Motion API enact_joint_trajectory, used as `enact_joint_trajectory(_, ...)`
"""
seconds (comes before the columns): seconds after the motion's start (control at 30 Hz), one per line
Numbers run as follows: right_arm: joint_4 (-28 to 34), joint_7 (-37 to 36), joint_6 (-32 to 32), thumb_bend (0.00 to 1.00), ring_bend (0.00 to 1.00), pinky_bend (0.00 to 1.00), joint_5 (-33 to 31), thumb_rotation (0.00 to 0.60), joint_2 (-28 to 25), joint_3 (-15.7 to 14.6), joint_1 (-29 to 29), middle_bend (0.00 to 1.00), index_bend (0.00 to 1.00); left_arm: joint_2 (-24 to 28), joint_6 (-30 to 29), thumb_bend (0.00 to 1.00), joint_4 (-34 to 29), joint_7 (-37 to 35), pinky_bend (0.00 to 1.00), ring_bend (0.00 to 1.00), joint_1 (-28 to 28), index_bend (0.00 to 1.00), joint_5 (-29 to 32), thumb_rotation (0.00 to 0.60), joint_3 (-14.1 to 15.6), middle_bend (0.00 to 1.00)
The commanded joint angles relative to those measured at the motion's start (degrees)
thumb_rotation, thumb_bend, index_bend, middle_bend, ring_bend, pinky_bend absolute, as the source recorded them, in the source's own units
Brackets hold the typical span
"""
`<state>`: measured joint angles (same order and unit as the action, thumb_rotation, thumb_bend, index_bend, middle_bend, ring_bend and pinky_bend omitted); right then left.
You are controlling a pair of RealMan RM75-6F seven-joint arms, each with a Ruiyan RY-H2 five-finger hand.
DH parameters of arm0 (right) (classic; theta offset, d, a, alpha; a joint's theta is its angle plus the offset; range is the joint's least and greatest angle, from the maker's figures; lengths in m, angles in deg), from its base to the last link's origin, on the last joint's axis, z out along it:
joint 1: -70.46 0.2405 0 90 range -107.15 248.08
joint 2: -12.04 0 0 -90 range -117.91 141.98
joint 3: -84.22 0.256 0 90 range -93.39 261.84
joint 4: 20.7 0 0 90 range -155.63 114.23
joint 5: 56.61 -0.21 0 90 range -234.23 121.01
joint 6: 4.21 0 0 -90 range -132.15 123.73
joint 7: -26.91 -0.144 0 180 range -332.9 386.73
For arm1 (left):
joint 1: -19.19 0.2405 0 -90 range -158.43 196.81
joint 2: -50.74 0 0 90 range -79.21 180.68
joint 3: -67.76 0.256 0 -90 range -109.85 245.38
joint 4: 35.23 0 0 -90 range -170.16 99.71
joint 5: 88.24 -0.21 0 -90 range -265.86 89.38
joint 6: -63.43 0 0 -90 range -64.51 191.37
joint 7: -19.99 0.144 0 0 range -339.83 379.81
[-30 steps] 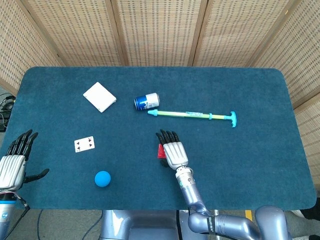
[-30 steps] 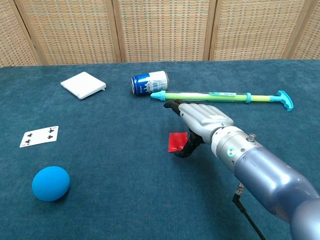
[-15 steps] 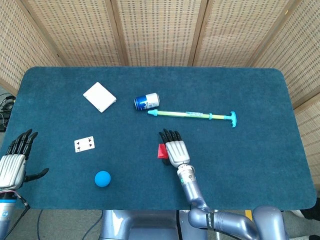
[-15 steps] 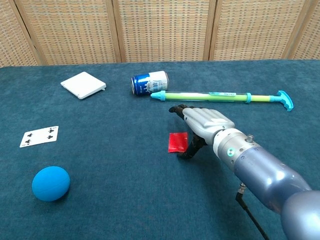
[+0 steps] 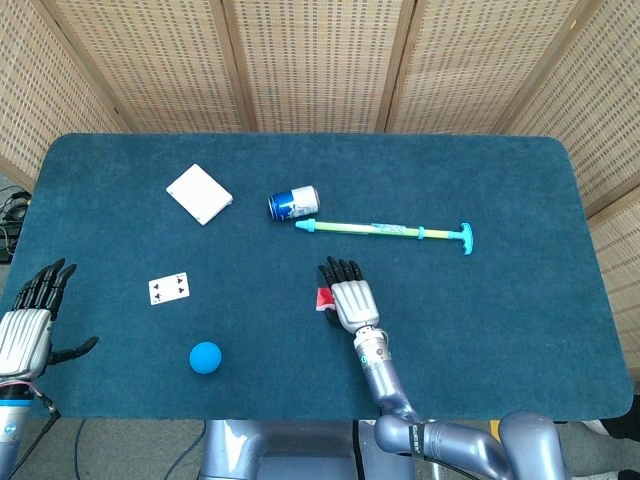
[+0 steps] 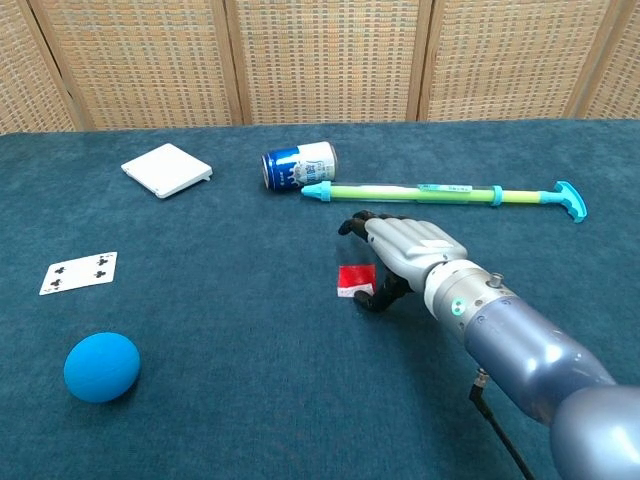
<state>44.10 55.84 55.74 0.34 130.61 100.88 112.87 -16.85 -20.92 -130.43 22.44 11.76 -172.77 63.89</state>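
Note:
My right hand (image 5: 352, 302) (image 6: 410, 248) hovers palm down near the table's middle, fingers stretched out. Its thumb (image 6: 380, 297) touches the right edge of a small red card (image 5: 323, 299) (image 6: 355, 280). That card is folded over a little, showing a white strip along its near edge. Nothing is held between the fingers. My left hand (image 5: 25, 332) hangs at the table's left edge with fingers spread and nothing in it; the chest view does not show it.
A blue-and-white can (image 5: 293, 203) (image 6: 299, 165) lies on its side beside a long green-and-teal pump (image 5: 385, 231) (image 6: 440, 194). A white flat box (image 5: 199, 193) (image 6: 167, 169) sits at the back left. A playing card (image 5: 168, 288) (image 6: 79, 272) and a blue ball (image 5: 205, 357) (image 6: 101, 367) lie at the front left.
The right hand drew back slightly to the right. The red card, flat before, is now folded over by the thumb and shows a white edge. The left hand stayed still.

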Motion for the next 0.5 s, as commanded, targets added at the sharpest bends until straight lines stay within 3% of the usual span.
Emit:
enact_joint_trajectory(0.03, 0.23, -0.08, 0.2, 0.45, 0.0, 0.0, 0.19, 0.6, -0.15, -0.03, -0.15, 0.0, 0.31, 0.05, -0.07, 0.1, -0.05, -0.07, 0.09, 0.0, 0.03, 0.0, -0.03, 0.6, -0.01, 0.0)
enact_joint_trajectory(0.5, 0.89, 0.8, 0.22, 0.41, 0.0, 0.0, 0.0, 0.6, -0.68, -0.15, -0.57, 0.04, 0.54, 0.29, 0.11, 0.11, -0.23, -0.52, 0.09, 0.0, -0.03, 0.0, -0.07, 0.6, 0.06, 0.0)
